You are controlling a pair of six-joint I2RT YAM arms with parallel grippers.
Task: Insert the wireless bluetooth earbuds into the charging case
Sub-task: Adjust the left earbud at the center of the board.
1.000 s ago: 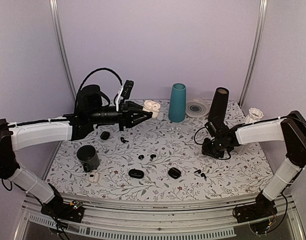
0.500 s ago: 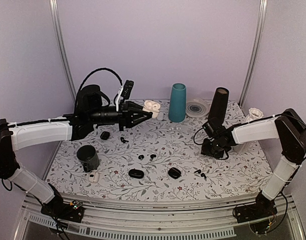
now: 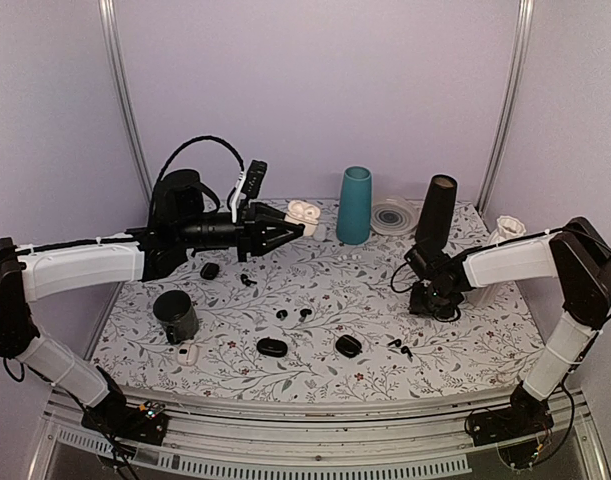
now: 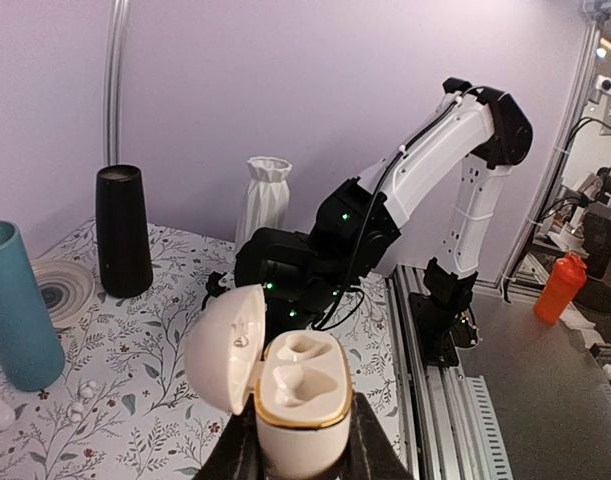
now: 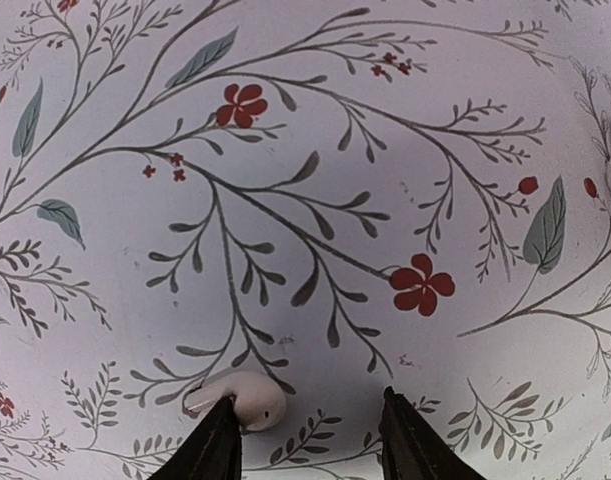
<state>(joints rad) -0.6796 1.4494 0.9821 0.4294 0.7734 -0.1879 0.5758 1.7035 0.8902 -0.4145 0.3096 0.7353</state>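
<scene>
Lilac walls (image 3: pixel 315 80); floral tablecloth (image 3: pixel 330 275); white earbud (image 5: pixel 247 397) on print.

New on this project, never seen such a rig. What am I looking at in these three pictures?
Two robot arms are bolted at a table's near edge. One picture looks down from above and behind them; the other two come from a camera on each wrist. The left gripper is shut on an open white case, raised above the table. The right gripper is down at the table, jaws apart, with a white earbud against one finger. Also lying there: black earbuds, black cases, vases, a cup.
</scene>
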